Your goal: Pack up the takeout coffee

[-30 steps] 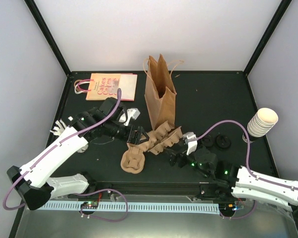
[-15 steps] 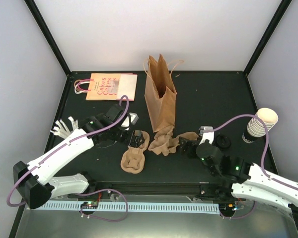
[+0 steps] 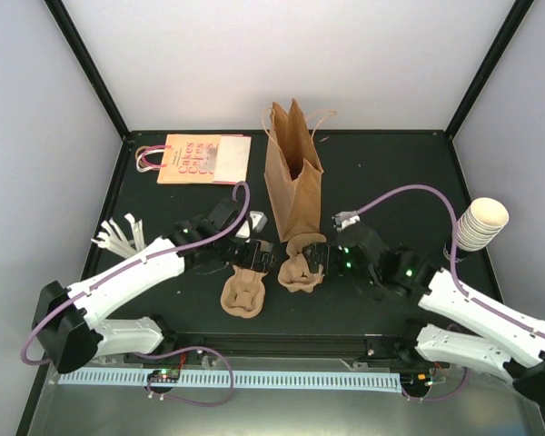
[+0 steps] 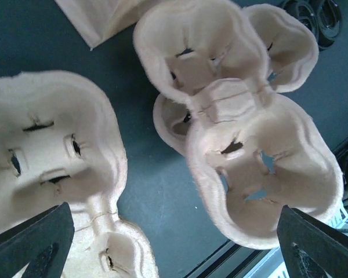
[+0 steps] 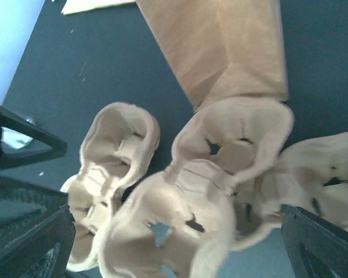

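No takeout coffee shows in any view. The brown paper bag (image 3: 293, 173) stands upright and open at the table's centre back. In front of it lies a bunched heap of brown pulp cup trays (image 3: 300, 269), with a single tray (image 3: 242, 292) to its left. My left gripper (image 3: 257, 257) hovers open over the gap between that single tray (image 4: 52, 162) and the heap (image 4: 249, 150). My right gripper (image 3: 316, 259) is open just above the heap (image 5: 209, 191), close to the bag's base (image 5: 220, 46). Neither gripper holds anything.
A nested stack of lidless cream cups (image 3: 480, 224) leans at the right edge. A flat pink printed bag (image 3: 200, 157) lies at the back left. White cutlery (image 3: 118, 234) sits at the left. Black lids (image 4: 313, 14) lie to the right of the heap.
Both arms have closed in on the centre: the left gripper moved right, the right one left and up toward the bag. The trays are still bunched in front of the bag.
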You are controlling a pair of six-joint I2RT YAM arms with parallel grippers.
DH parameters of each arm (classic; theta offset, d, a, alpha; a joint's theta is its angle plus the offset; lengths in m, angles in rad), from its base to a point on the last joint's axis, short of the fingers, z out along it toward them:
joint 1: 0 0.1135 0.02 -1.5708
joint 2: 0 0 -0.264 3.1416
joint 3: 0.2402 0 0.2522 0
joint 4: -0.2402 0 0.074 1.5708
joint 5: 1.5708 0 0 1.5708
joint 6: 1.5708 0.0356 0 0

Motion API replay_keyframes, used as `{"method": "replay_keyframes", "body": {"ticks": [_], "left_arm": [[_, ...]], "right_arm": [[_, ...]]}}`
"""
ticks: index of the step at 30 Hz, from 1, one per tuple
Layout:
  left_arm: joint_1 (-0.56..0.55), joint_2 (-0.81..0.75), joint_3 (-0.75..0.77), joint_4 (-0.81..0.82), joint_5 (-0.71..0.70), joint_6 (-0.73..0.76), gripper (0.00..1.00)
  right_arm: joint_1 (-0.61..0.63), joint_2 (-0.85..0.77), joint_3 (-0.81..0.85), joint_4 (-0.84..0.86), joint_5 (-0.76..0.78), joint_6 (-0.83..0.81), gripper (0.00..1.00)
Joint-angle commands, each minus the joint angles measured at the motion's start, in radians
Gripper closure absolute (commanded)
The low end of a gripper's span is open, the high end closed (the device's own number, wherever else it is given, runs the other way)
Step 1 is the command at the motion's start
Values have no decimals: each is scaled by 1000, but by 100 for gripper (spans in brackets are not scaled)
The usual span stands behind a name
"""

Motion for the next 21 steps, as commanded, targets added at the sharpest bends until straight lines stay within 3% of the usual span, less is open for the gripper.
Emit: {"method": "replay_keyframes", "body": {"ticks": [1, 3, 8, 16, 18, 21], "left_arm": [[-1, -73, -73, 125, 3, -168, 1], [1, -95, -98, 131, -18, -241, 1], [4, -70, -187, 310, 158, -316, 3], [-23, 48, -192, 376, 262, -327, 25], [-51, 51, -180, 387, 248, -310, 33], [-109, 40, -146, 338, 137, -294, 33]], "right_arm": [[-173, 70, -7, 57, -427, -61, 0], [-245, 95, -25, 92, -498, -41, 0], [-257, 119, -4, 107, -426, -30, 0], [-257, 189, 50, -39, -290, -8, 3], [-257, 152, 19, -24, -264, -7, 3], [-257, 104, -9, -11, -240, -16, 3]]}}
